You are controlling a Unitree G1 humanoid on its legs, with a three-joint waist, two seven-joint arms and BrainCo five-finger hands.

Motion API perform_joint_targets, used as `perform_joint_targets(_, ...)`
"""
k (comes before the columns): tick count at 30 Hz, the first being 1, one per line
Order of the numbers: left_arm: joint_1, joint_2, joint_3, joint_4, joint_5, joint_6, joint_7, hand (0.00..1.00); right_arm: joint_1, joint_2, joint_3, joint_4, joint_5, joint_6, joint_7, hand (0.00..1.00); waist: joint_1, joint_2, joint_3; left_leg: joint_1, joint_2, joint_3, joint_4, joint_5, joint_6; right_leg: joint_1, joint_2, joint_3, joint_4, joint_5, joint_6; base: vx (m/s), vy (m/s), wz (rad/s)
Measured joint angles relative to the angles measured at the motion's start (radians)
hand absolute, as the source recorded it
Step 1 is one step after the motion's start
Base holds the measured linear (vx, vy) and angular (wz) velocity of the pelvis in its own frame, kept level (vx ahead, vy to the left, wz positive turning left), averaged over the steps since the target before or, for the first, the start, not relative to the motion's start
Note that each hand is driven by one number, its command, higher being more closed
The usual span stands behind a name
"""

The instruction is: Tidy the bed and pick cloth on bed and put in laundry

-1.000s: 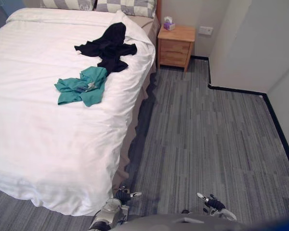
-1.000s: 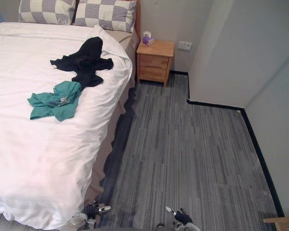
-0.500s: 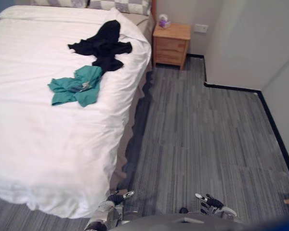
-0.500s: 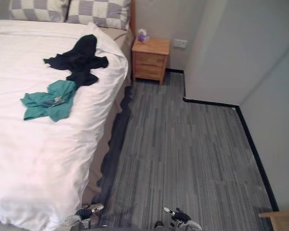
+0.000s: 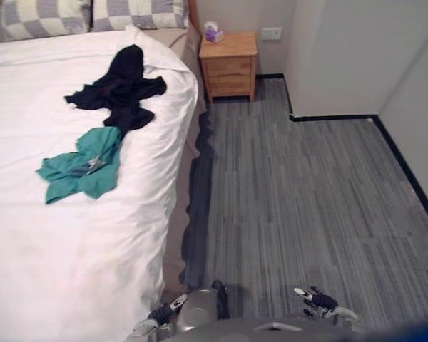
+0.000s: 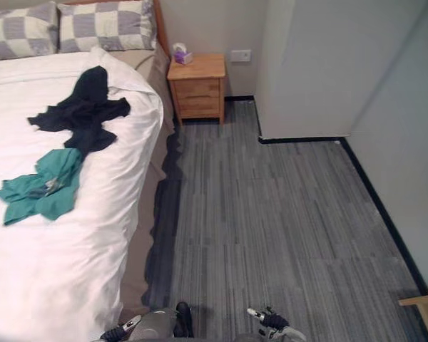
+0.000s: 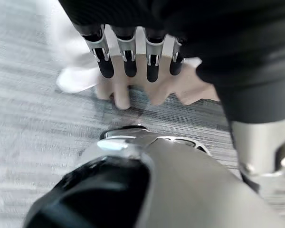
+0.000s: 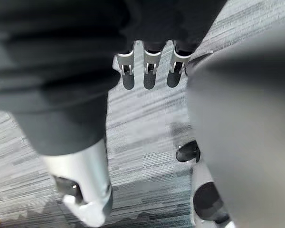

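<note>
Approach step in hand, nothing picked up yet. Hanging low with left hand point(image 5: 160, 315) and right hand point(image 5: 321, 303), fingers point(image 7: 128, 61) straight, relaxed, empty. Well ahead of the fingers on the bed point(image 5: 71, 271): teal cloth point(image 5: 82, 167), touching black cloth point(image 5: 121, 89) beyond. Next, probably: step closer, reach over the edge, close on teal first.

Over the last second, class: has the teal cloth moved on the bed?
No. The teal cloth still lies against the near edge of the black garment on the white bed; the whole view shifted, so the camera moved.
</note>
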Motion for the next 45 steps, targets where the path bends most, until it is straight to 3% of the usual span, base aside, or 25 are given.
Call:
perform_joint_targets(1,-0.002,0.001,-0.002,0.001,0.002,0.001,0.002,0.00,0.003,0.000,-0.006,0.007,-0.003,-0.003,-0.004,0.00,0.003,-0.003,-0.004,0.004,-0.010,0.003,0.002,-0.018,0.010,-0.003,-0.011,0.003,0.024,0.003,0.004,0.44,0.262,-0.14)
perform_joint_targets(3,-0.006,0.014,-0.046,0.021,0.039,0.006,0.002,0.00,0.002,0.008,-0.041,0.000,-0.014,-0.037,-0.040,0.00,-0.005,-0.004,-0.017,0.058,-0.047,0.010,-0.046,-0.043,0.025,-0.126,-0.049,0.000,0.320,0.007,0.013,0.44,0.250,0.00)
perform_joint_targets(6,-0.025,0.048,-0.123,0.042,0.071,0.013,-0.016,0.00,-0.011,0.009,-0.040,-0.018,0.017,-0.062,-0.076,0.00,-0.018,-0.016,-0.007,0.184,-0.079,0.006,-0.102,-0.069,0.052,-0.291,-0.107,-0.021,0.764,0.076,0.012,0.39,0.121,0.15)
perform_joint_targets(8,-0.018,0.063,-0.179,0.045,0.073,0.018,-0.022,0.00,-0.020,0.008,-0.034,-0.017,0.023,-0.065,-0.095,0.00,-0.027,-0.016,-0.008,0.300,-0.078,-0.010,-0.168,-0.072,0.049,-0.339,-0.098,-0.073,0.889,0.039,0.001,0.26,-0.039,0.19)
perform_joint_targets(10,-0.032,0.064,-0.239,0.044,0.056,0.030,-0.020,0.00,-0.040,0.004,-0.031,-0.018,0.024,-0.077,-0.104,0.00,-0.034,0.009,0.004,0.428,-0.036,-0.011,-0.252,-0.073,0.003,-0.417,-0.026,-0.165,0.836,-0.024,-0.042,-0.02,-0.160,0.07)
perform_joint_targets(12,-0.069,0.057,-0.259,0.043,0.026,0.035,-0.017,0.00,-0.044,0.006,-0.023,-0.041,0.033,-0.093,-0.097,0.00,-0.038,0.026,0.015,0.473,0.007,-0.012,-0.269,-0.083,-0.033,-0.494,0.046,-0.225,0.667,-0.020,-0.051,-0.22,-0.201,0.12)
perform_joint_targets(14,-0.101,0.056,-0.274,0.042,0.020,0.034,-0.018,0.00,-0.051,0.007,0.007,-0.052,0.045,-0.094,-0.089,0.00,-0.064,0.026,0.019,0.509,0.030,-0.029,-0.274,-0.099,-0.061,-0.535,0.100,-0.230,0.401,0.080,-0.050,-0.23,-0.177,0.41)
perform_joint_targets(15,-0.105,0.058,-0.273,0.040,0.021,0.031,-0.020,0.00,-0.040,0.008,0.016,-0.052,0.047,-0.090,-0.084,0.00,-0.079,0.006,0.022,0.540,0.019,-0.043,-0.285,-0.110,-0.081,-0.522,0.103,-0.201,0.224,0.176,-0.036,0.04,-0.247,0.67)
perform_joint_targets(16,-0.129,0.041,-0.271,0.044,0.022,0.022,-0.014,0.00,-0.028,0.005,0.013,-0.023,0.052,-0.085,-0.081,0.00,-0.093,0.003,0.039,0.601,0.021,-0.075,-0.294,-0.126,-0.103,-0.490,0.118,-0.181,0.194,0.329,-0.122,0.20,-0.232,0.44)
perform_joint_targets(17,-0.136,0.019,-0.273,0.040,0.022,0.018,-0.016,0.00,-0.032,-0.009,-0.006,-0.014,0.061,-0.082,-0.082,0.00,-0.085,0.031,0.045,0.604,0.041,-0.078,-0.296,-0.119,-0.097,-0.495,0.137,-0.182,0.221,0.297,-0.093,0.44,-0.231,0.13)
perform_joint_targets(18,-0.146,-0.002,-0.272,0.039,0.022,0.006,-0.016,0.00,-0.042,-0.014,-0.016,-0.010,0.061,-0.079,-0.082,0.00,-0.083,0.050,0.053,0.604,0.046,-0.097,-0.283,-0.091,-0.096,-0.515,0.141,-0.176,0.286,0.236,-0.114,0.46,-0.136,-0.24)
perform_joint_targets(19,-0.155,-0.018,-0.271,0.042,0.023,0.002,-0.014,0.00,-0.042,-0.011,-0.030,-0.008,0.062,-0.077,-0.081,0.00,-0.088,0.053,0.058,0.605,0.054,-0.108,-0.255,-0.071,-0.101,-0.528,0.145,-0.177,0.348,0.178,-0.127,0.42,-0.156,-0.15)
perform_joint_targets(22,-0.146,-0.033,-0.270,0.043,0.028,0.006,0.003,0.00,-0.034,-0.009,-0.034,-0.005,0.062,-0.068,-0.078,0.00,-0.088,0.058,0.056,0.588,0.099,-0.119,-0.116,-0.028,-0.121,-0.497,0.183,-0.184,0.387,0.099,-0.146,0.39,-0.156,-0.19)
perform_joint_targets(25,-0.130,-0.056,-0.193,0.039,-0.006,-0.003,0.056,0.00,-0.017,-0.011,-0.030,-0.015,0.041,-0.054,-0.072,0.00,-0.089,0.071,0.058,0.366,0.173,-0.212,0.371,0.193,-0.184,-0.387,0.236,-0.188,0.320,0.053,-0.156,0.41,-0.149,0.01)
perform_joint_targets(26,-0.123,-0.057,-0.144,0.033,-0.026,-0.032,0.078,0.00,-0.016,-0.016,-0.028,-0.015,0.041,-0.053,-0.074,0.00,-0.081,0.080,0.070,0.214,0.227,-0.194,0.659,0.144,-0.148,-0.278,0.259,-0.190,0.249,0.040,-0.176,0.37,-0.069,0.13)
perform_joint_targets(28,-0.118,-0.048,-0.135,0.007,-0.025,-0.050,0.097,0.00,-0.008,-0.015,-0.022,-0.008,0.040,-0.050,-0.074,0.00,-0.074,0.070,0.072,0.158,0.224,-0.168,0.705,0.093,-0.125,-0.204,0.255,-0.187,0.197,0.039,-0.175,0.33,-0.049,0.01)
perform_joint_targets(30,-0.110,-0.049,-0.115,-0.005,-0.026,-0.077,0.095,0.00,-0.007,-0.017,-0.023,0.000,0.017,-0.042,-0.074,0.00,-0.055,0.056,0.072,0.097,0.203,-0.079,0.558,0.012,-0.094,-0.087,0.225,-0.173,0.120,0.047,-0.160,0.40,0.011,-0.18)
perform_joint_targets(32,-0.108,-0.056,-0.113,-0.011,-0.036,-0.098,0.093,0.00,-0.016,-0.018,-0.024,0.000,0.001,-0.034,-0.073,0.00,-0.055,0.052,0.072,0.063,0.167,-0.038,0.387,-0.017,-0.086,-0.052,0.195,-0.160,0.089,0.044,-0.144,0.18,0.096,-0.13)
perform_joint_targets(34,-0.107,-0.059,-0.112,-0.021,-0.045,-0.108,0.085,0.00,-0.036,-0.009,-0.024,0.010,0.002,-0.029,-0.072,0.00,-0.055,0.040,0.074,0.046,0.088,0.004,0.055,0.005,-0.090,-0.003,0.141,-0.157,0.047,0.048,-0.112,-0.08,0.140,-0.09)
perform_joint_targets(35,-0.107,-0.059,-0.111,-0.023,-0.045,-0.108,0.082,0.00,-0.038,-0.004,-0.028,0.016,0.002,-0.029,-0.072,0.00,-0.055,0.036,0.072,0.053,0.056,0.019,-0.112,0.069,-0.085,0.015,0.121,-0.158,0.027,0.050,-0.095,0.01,0.167,-0.08)
perform_joint_targets(36,-0.099,-0.060,-0.109,-0.022,-0.046,-0.107,0.072,0.00,-0.035,-0.004,-0.029,0.021,0.002,-0.030,-0.071,0.00,-0.050,0.042,0.069,0.066,0.033,0.022,-0.286,0.211,-0.064,0.040,0.112,-0.158,0.002,0.044,-0.060,0.24,0.265,-0.19)
perform_joint_targets(37,-0.102,-0.060,-0.099,-0.017,-0.050,-0.107,0.061,0.00,-0.033,0.000,-0.027,0.023,0.001,-0.031,-0.073,0.00,-0.029,0.039,0.065,0.099,0.009,0.035,-0.331,0.306,0.016,0.071,0.098,-0.149,-0.011,0.030,-0.028,0.39,0.272,-0.15)
perform_joint_targets(40,-0.108,-0.039,-0.098,-0.005,-0.052,-0.096,0.042,0.00,-0.039,0.052,-0.005,0.024,0.001,-0.031,-0.074,0.00,-0.014,-0.016,0.039,0.117,-0.040,0.059,-0.325,0.252,0.035,0.090,0.037,-0.159,-0.033,0.073,0.036,0.42,0.260,-0.03)
perform_joint_targets(43,-0.108,-0.027,-0.121,-0.001,-0.048,-0.075,0.042,0.00,-0.035,0.060,-0.003,0.024,0.002,-0.023,-0.081,0.00,-0.002,-0.019,0.018,0.141,-0.065,0.076,-0.278,0.159,0.053,0.099,0.004,-0.160,0.020,0.099,0.064,0.34,0.217,-0.11)
perform_joint_targets(45,-0.105,-0.027,-0.151,0.002,-0.037,-0.059,0.022,0.00,-0.024,0.056,-0.006,0.020,0.006,-0.025,-0.085,0.00,-0.009,0.003,0.004,0.179,-0.087,0.065,-0.300,0.119,0.053,0.043,-0.028,-0.160,0.191,0.099,0.065,0.18,0.179,0.05)
